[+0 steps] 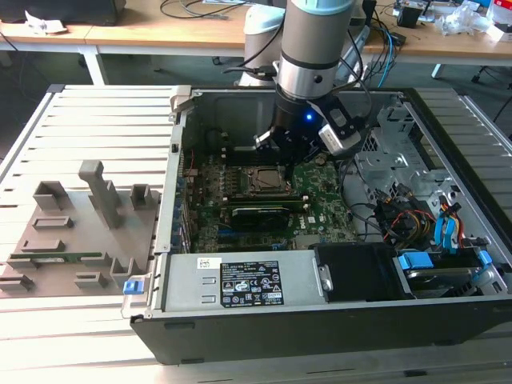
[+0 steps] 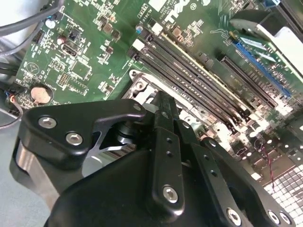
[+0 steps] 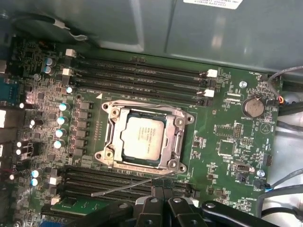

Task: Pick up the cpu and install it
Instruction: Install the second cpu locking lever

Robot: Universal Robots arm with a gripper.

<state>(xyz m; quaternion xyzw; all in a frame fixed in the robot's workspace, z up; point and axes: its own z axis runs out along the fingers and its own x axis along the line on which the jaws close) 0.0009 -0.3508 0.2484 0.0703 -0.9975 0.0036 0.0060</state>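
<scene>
One chip: the cpu [image 3: 143, 137] lies flat inside the motherboard socket [image 3: 145, 136], silvery plate up, with the metal load frame [image 3: 179, 124] folded around its edges — it looks seated rather than waiting to be picked, so the placing step appears done.
Socket lever: a thin wire lever [image 3: 128, 187] juts out along the socket's edge toward the gripper; I judge it unlatched, since it stands free of the frame.
Gripper: the gripper [image 3: 163, 191] hangs just above the board at the socket's lever-side edge, nothing between its fingers [image 2: 163, 142], which are drawn together — likely so the narrow tips can press or hook the lever.
Carrier: the motherboard [image 1: 320, 204] sits on the floor of the open computer case [image 1: 264, 300], with the socket toward the case's far wall.
Neighbours: memory slots [image 3: 137, 78] flank the socket on two sides, leaving little room — hence the approach from straight above.
Outside: a grey parts tray [image 1: 76, 240] rests on the slatted table [image 1: 104, 108] beside the case.
</scene>
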